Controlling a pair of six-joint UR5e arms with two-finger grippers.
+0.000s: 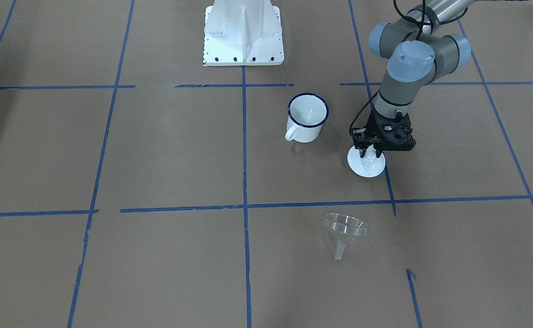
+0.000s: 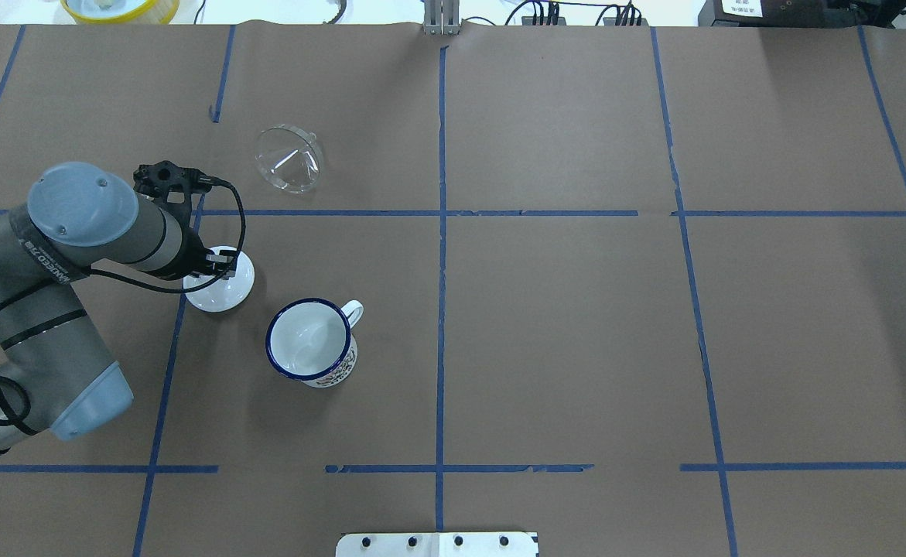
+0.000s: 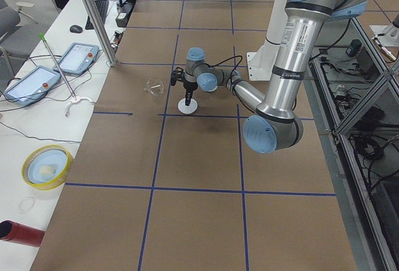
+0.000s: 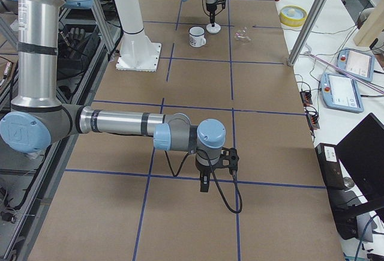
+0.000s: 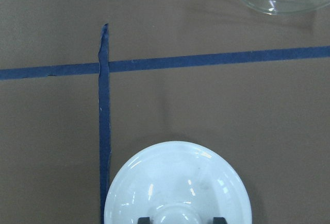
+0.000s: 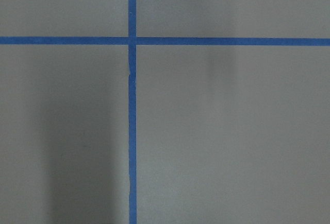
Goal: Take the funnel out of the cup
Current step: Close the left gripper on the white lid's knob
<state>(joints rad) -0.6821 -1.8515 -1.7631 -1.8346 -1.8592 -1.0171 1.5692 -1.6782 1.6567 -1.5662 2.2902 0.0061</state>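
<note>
On the brown paper worktop (image 2: 576,348), the small clear plastic funnel (image 2: 288,158) is lying at twelve o'clock from the empty white enamel blue-rimmed mug (image 2: 312,341), apparently finishing the task; the left gripper (image 1: 370,154) jaws are straddling the white round lid (image 2: 220,288) knob, grip unclear; the right gripper (image 4: 204,184) is hanging idle, jaw state unclear.

white knobbed lid (image 1: 366,165) on table (image 1: 157,150)

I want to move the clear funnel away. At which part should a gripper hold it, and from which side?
Probably the funnel is best gripped from above, across its short spout. It lies on its side on the table, away from the cup, so the spout is narrow and free, while the cone is wide and slippery.
</note>
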